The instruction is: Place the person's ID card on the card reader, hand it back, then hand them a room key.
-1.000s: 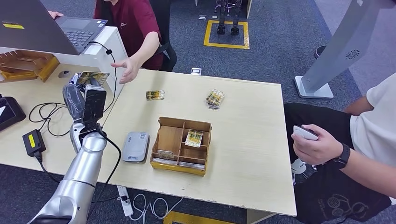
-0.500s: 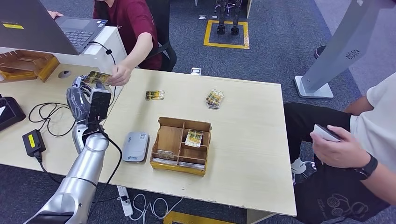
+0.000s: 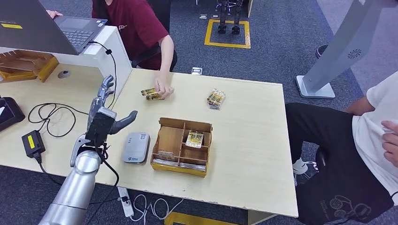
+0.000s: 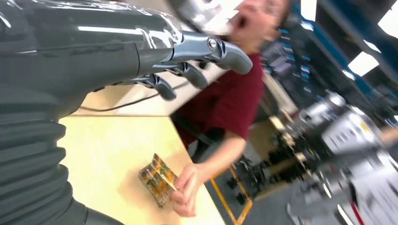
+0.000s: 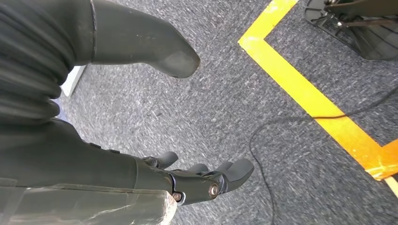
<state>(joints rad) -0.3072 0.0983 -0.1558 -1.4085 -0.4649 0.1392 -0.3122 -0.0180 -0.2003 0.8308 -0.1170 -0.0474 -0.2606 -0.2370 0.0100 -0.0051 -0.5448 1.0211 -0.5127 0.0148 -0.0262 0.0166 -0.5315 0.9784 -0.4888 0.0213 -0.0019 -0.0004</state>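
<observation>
Pale wooden table (image 3: 244, 140) on grey carpet (image 3: 281, 42), yellow floor marking (image 3: 227, 45).

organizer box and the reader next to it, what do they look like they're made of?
Organizer box: probably thin plywood or stiff card, matte tan, with slotted dividers and raw-looking edges. Card reader: likely moulded plastic, light grey with a slight sheen, rounded corners and a printed label.

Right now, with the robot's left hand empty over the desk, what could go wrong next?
The left hand hovers open just beside the card reader; lowering carelessly could knock it. The person's hand is on the cards at the far edge, so reaching that way risks contact. Black cables lie on the desk by the left arm and could snag.
</observation>
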